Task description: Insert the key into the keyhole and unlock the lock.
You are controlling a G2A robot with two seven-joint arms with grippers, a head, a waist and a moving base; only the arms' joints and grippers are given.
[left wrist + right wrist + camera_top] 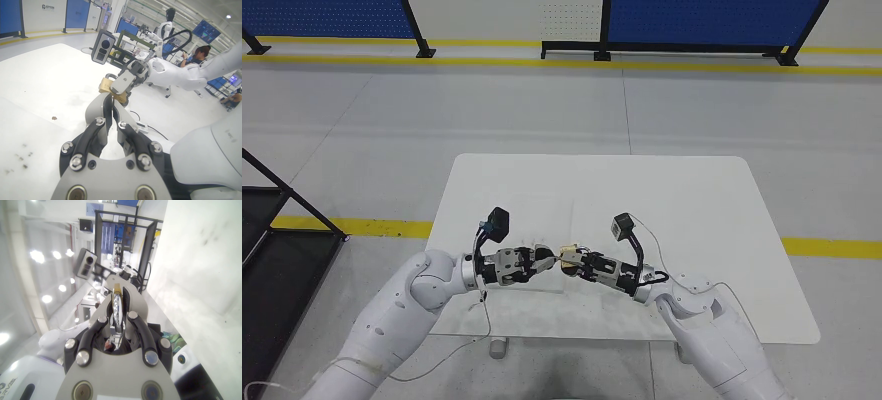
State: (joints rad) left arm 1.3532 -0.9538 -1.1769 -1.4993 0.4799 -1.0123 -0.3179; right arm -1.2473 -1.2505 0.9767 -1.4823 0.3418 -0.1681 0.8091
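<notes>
Right tool (118, 291) clamps lock (105, 86), keyhole end toward key (112, 97) in left tool (113, 103).

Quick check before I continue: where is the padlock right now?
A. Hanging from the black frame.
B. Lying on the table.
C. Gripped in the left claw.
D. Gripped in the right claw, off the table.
D: the right claw is shut on the brass padlock, holding it up above the table.

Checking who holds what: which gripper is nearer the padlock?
Right. The right gripper is clamped on the padlock; the left gripper, shut on what looks like the key, has its tips just at the lock's body.
</notes>
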